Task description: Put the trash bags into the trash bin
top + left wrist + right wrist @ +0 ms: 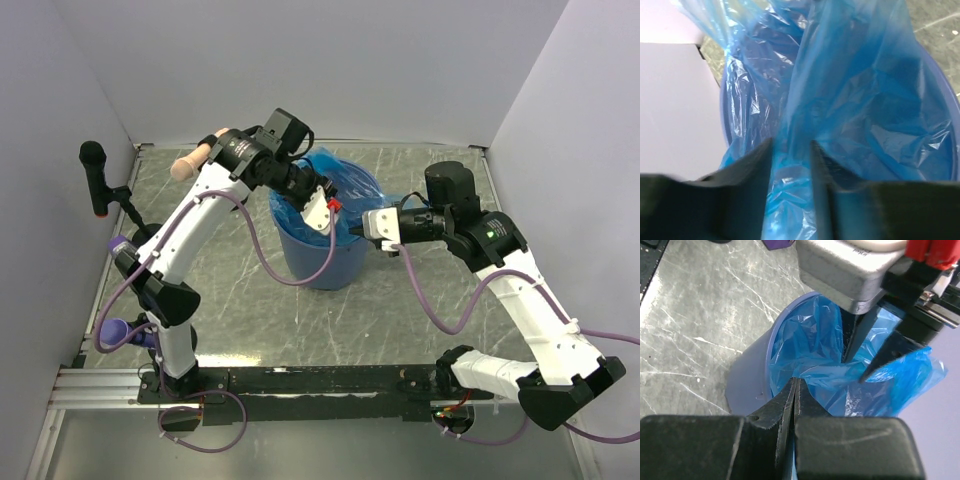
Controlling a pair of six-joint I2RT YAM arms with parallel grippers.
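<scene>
The trash bin is a round blue bucket standing mid-table. A thin blue trash bag lines it and bunches above its rim. My left gripper hangs over the bin mouth, jaws apart, with a fold of the bag running up between its fingers; the bin rim shows behind. My right gripper is at the bin's near-right rim, jaws pressed together on a pinch of the bag film. From that wrist I see the bin wall and the left gripper above the bag.
A black microphone-like post stands by the left wall. Purple objects lie along the left side, and a peach-coloured piece at the back left. White walls close three sides. A metal rail runs along the near edge.
</scene>
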